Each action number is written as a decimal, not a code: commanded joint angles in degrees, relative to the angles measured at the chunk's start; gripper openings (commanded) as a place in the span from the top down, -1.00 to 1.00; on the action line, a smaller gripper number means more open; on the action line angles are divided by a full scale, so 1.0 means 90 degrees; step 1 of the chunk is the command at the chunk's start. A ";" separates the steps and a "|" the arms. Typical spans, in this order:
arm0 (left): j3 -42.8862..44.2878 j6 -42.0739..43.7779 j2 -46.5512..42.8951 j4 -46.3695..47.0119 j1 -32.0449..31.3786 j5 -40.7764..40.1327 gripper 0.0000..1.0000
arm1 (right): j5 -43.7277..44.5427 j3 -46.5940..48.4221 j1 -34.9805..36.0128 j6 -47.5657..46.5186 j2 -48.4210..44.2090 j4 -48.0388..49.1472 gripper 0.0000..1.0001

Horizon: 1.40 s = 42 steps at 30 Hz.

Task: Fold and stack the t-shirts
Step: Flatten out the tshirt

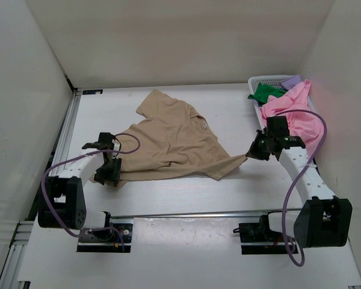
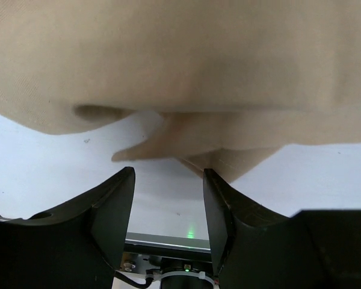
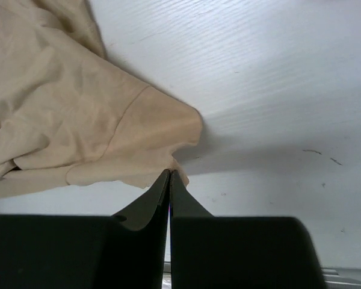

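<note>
Tabletop [image 1: 186, 194] seen from above carries the tan shirt [image 1: 171, 141] spread rumpled across its middle, with the left end effector [image 1: 108, 173] at the near left hem and the right end effector [image 1: 251, 152] at the drawn-out near right corner. The pink shirt [image 1: 295, 114], green shirt [image 1: 266, 91] and purple shirt [image 1: 293, 79] lie heaped in the white basket [image 1: 262, 79] at the far right. From the left wrist, its fingers [image 2: 111, 211] stand partly apart over bare tabletop, the tan hem just past their tips and not gripped; from the right wrist, the fingers [image 3: 153, 201] are pressed together, pinching the very edge of the tan cloth.
</note>
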 commanded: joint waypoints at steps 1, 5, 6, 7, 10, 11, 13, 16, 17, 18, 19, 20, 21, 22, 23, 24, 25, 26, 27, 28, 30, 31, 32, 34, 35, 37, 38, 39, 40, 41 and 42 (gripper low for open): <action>-0.0012 -0.0001 0.0119 0.0292 -0.0016 -0.0129 -0.19 | 0.0096 0.0258 -0.0237 -0.0224 -0.0209 -0.0257 1.00; 0.0193 -0.0001 0.0121 0.0312 -0.0016 -0.0189 -0.22 | 0.0096 0.0561 -0.0510 -0.0283 -0.0336 -0.0491 1.00; 0.0280 -0.0001 0.0120 0.0312 -0.0074 -0.0112 -0.22 | 0.0096 0.0639 -0.0511 -0.0351 -0.0336 -0.0491 1.00; 0.0281 -0.0001 0.0053 0.0225 -0.0074 -0.0053 -0.22 | 0.0096 0.0708 -0.0511 -0.0351 -0.0336 -0.0549 1.00; 0.0281 -0.0001 0.0052 0.0098 -0.0133 0.0074 -0.24 | -0.0020 0.0932 -0.0511 -0.0351 -0.0405 -0.0618 1.00; 0.0281 -0.0001 0.0052 0.0097 -0.0133 0.0249 -0.24 | -0.0098 0.0933 -0.0511 -0.0351 -0.0405 -0.0618 1.00; 0.0281 -0.0001 0.0052 0.0097 -0.0191 0.0454 -0.24 | -0.0158 0.0933 -0.0511 -0.0351 -0.0405 -0.0618 1.00; 0.0281 -0.0001 0.0217 0.0097 -0.0328 0.0787 -0.12 | -0.0216 0.0933 -0.0511 -0.0351 -0.0346 -0.0618 1.00; 0.0339 -0.0001 0.0218 0.0097 -0.0328 0.0845 -0.09 | -0.0216 0.0933 -0.0511 -0.0351 -0.0346 -0.0618 1.00; 0.0339 -0.0001 0.0276 0.0097 -0.0386 0.0933 -0.05 | -0.0216 0.0933 -0.0511 -0.0351 -0.0346 -0.0618 1.00; 0.0339 -0.0001 0.0276 0.0097 -0.0445 0.0934 0.07 | -0.0216 0.0933 -0.0511 -0.0351 -0.0346 -0.0618 1.00; 0.0339 -0.0001 0.0277 0.0097 -0.0445 0.1002 0.11 | -0.0158 0.0933 -0.0511 -0.0351 -0.0404 -0.0618 1.00; 0.0339 -0.0001 0.0277 0.0097 -0.0503 0.1002 0.15 | -0.0158 0.0933 -0.0511 -0.0351 -0.0405 -0.0618 1.00; 0.0339 -0.0001 0.0277 0.0097 -0.0504 0.1002 0.15 | -0.0158 0.0933 -0.0511 -0.0351 -0.0405 -0.0618 1.00; 0.0339 -0.0001 0.0344 0.0097 -0.0504 0.1002 0.30 | -0.0158 0.0933 -0.0511 -0.0351 -0.0405 -0.0618 1.00; 0.0339 -0.0001 0.0345 0.0097 -0.0504 0.0944 0.38 | -0.0158 0.0933 -0.0511 -0.0351 -0.0463 -0.0618 1.00; 0.0339 -0.0001 0.0345 0.0097 -0.0504 0.0828 0.47 | -0.0158 0.0933 -0.0511 -0.0351 -0.0463 -0.0618 1.00; 0.0281 -0.0001 0.0403 0.0097 -0.0504 0.0749 0.59 | -0.0158 0.0933 -0.0511 -0.0351 -0.0463 -0.0618 1.00; 0.0281 -0.0001 0.0403 0.0097 -0.0504 0.0584 0.79 | -0.0158 0.0933 -0.0511 -0.0351 -0.0463 -0.0618 1.00; 0.0281 -0.0001 0.0403 0.0097 -0.0504 0.0505 0.79 | -0.0158 0.0933 -0.0511 -0.0351 -0.0521 -0.0618 1.00; 0.0281 -0.0001 0.0325 0.0039 -0.0504 0.0349 0.79 | -0.0352 0.0933 -0.0511 -0.0351 -0.0522 -0.0618 1.00; 0.0368 -0.0001 0.0238 0.0038 -0.0504 0.0184 0.79 | -0.0488 0.0933 -0.0511 -0.0274 -0.0522 -0.0522 1.00; 0.0571 -0.0001 0.0160 -0.0029 -0.0504 0.0105 0.79 | -0.0654 0.0875 -0.0511 -0.0273 -0.0348 -0.0366 1.00; 0.1059 -0.0001 0.0159 -0.0108 -0.0427 -0.0061 0.79 | -0.1191 0.1126 -0.0511 -0.0020 0.0032 0.0053 1.00; 0.1458 -0.0001 0.0401 -0.0108 -0.0261 -0.0371 0.79 | -0.1318 0.1457 -0.0511 0.0048 0.0702 0.0142 1.00; 0.3437 -0.0001 0.1227 -0.0186 -0.0085 -0.1024 0.79 | -0.1504 0.3561 -0.0511 0.0263 0.2153 -0.0021 1.00; 0.5349 -0.0001 0.1601 -0.0283 -0.0026 -0.1261 0.79 | -0.1592 0.4604 -0.0511 0.0322 0.2705 -0.0226 1.00; 0.6432 -0.0001 0.1991 -0.0390 0.0033 -0.1486 0.79 | -0.1593 0.7118 -0.0588 0.0613 0.3252 -0.0527 1.00; 0.7535 -0.0001 0.2382 -0.0478 0.0033 -0.1884 0.79 | -0.1593 0.8468 -0.0705 0.0838 0.4272 -0.0975 1.00; 0.8619 -0.0001 0.3130 -0.0479 0.0033 -0.2082 0.79 | -0.1700 0.9709 -0.0803 0.1140 0.4727 -0.0980 1.00; 1.0544 -0.0001 0.3457 -0.0479 0.0033 -0.2277 0.79 | -0.1991 1.0669 -0.0910 0.2003 0.5041 -0.0796 1.00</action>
